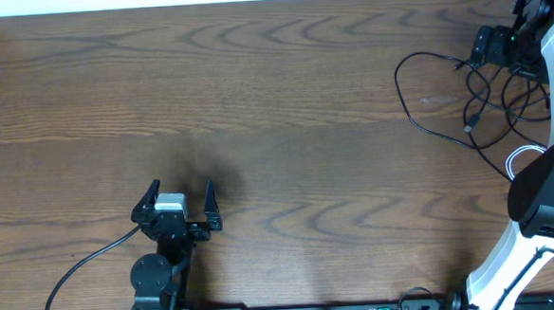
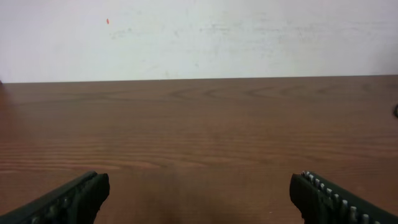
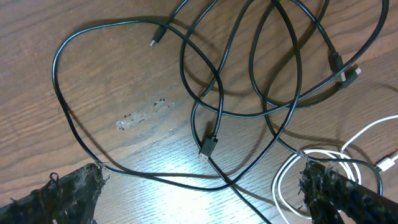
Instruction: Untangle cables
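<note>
Several thin black cables [image 1: 445, 94] lie tangled in overlapping loops at the table's far right. In the right wrist view the black cables [image 3: 217, 93] cross each other, with a USB plug [image 3: 208, 147] in the middle and a small plug [image 3: 155, 40] at the upper left. A white cable [image 3: 292, 171] is coiled at the lower right, and it also shows in the overhead view [image 1: 516, 157]. My right gripper [image 3: 199, 199] is open above the tangle and holds nothing; it also shows in the overhead view [image 1: 488, 47]. My left gripper [image 1: 180, 200] is open and empty, far from the cables.
The left wrist view shows bare wooden table [image 2: 199, 124] and a white wall behind, between the open fingers [image 2: 199, 199]. A thick black arm cable [image 1: 74, 275] runs by the left arm's base. The table's far edge [image 1: 250, 3] is at the top.
</note>
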Motion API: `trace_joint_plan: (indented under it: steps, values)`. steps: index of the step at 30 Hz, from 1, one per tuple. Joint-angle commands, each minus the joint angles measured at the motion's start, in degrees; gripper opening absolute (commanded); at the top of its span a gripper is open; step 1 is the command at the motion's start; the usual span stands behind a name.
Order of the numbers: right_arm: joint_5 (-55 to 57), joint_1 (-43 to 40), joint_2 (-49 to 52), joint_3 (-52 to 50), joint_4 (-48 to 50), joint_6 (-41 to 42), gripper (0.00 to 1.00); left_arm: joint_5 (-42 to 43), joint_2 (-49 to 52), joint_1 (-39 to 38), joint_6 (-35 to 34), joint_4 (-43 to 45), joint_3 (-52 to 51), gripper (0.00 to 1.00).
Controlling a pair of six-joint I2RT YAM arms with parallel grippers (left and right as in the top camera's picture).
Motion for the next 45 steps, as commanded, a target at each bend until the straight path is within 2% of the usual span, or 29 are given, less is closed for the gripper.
trace_joint_plan:
  steps: [1, 3, 6, 10, 13, 18, 23, 28, 29, 30, 32, 35, 38, 39, 40, 43, 45]
  values:
    - [0.1, 2.0, -6.3, 0.8, -0.1, -0.2, 0.99, 0.1, -0.3, 0.1, 1.0, -2.3, -0.9, 0.98]
    - [0.1, 5.0, -11.6, 0.8, -0.1, -0.2, 0.99, 0.1, -0.3, 0.1, 1.0, -2.3, -0.9, 0.98]
    - [0.1, 14.8, -24.5, 0.8, -0.1, -0.2, 0.99, 0.1, -0.3, 0.1, 1.0, -2.3, -0.9, 0.98]
    - [0.1, 25.5, -34.7, 0.8, -0.2, -0.2, 0.99, 0.1, -0.3, 0.1, 1.0, -2.3, -0.9, 0.98]
    - [0.1, 28.0, -40.1, -1.9, -0.1, -0.2, 0.99, 0.1, -0.3, 0.1, 1.0, -2.3, -0.9, 0.98]
    - [3.1, 26.9, -54.2, -18.8, -0.3, -0.4, 0.99, 0.1, -0.3, 0.1, 1.0, -2.3, -0.9, 0.98]
    - [3.1, 26.9, -66.1, -40.9, -0.7, -0.4, 0.99, 0.1, -0.3, 0.1, 1.0, -2.3, -0.9, 0.98]
    - [3.5, 26.1, -74.6, -60.4, 5.0, -0.3, 0.99, 0.1, -0.3, 0.1, 1.0, -2.3, -0.9, 0.98]
    - [3.1, 26.0, -76.8, -64.8, 7.6, -0.3, 0.99, 0.1, -0.3, 0.1, 1.0, -2.3, -0.9, 0.98]
    - [2.1, 25.7, -80.8, -72.9, 15.3, -0.3, 0.99, 0.1, -0.3, 0.1, 1.0, -2.3, -0.9, 0.98]
    - [2.0, 25.2, -84.4, -80.1, 23.6, -0.3, 0.99, 0.1, -0.3, 0.1, 1.0, -2.3, -0.9, 0.98]
    - [1.6, 24.0, -91.8, -93.5, 41.4, -0.4, 0.99, 0.1, -0.3, 0.1, 1.0, -2.3, -0.9, 0.98]
    - [1.6, 23.4, -96.0, -101.0, 54.6, -0.4, 0.99, 0.1, -0.3, 0.1, 1.0, -2.3, -0.9, 0.98]
    - [1.5, 23.2, -98.5, -105.4, 63.7, -1.4, 0.99, 0.1, -0.3, 0.1, 1.0, -2.3, -0.9, 0.98]
    - [1.2, 23.2, -99.6, -107.1, 67.4, -2.3, 0.99, 0.1, -0.3, 0.1, 1.0, -2.3, -0.9, 0.98]
    - [-0.7, 23.2, -103.7, -112.3, 83.6, -11.5, 0.99, 0.1, -0.3, 0.1, 1.0, -2.3, -0.9, 0.98]
    - [-1.2, 23.1, -105.9, -112.7, 86.2, -15.9, 0.99, 0.1, -0.3, 0.1, 1.0, -2.3, -0.9, 0.98]
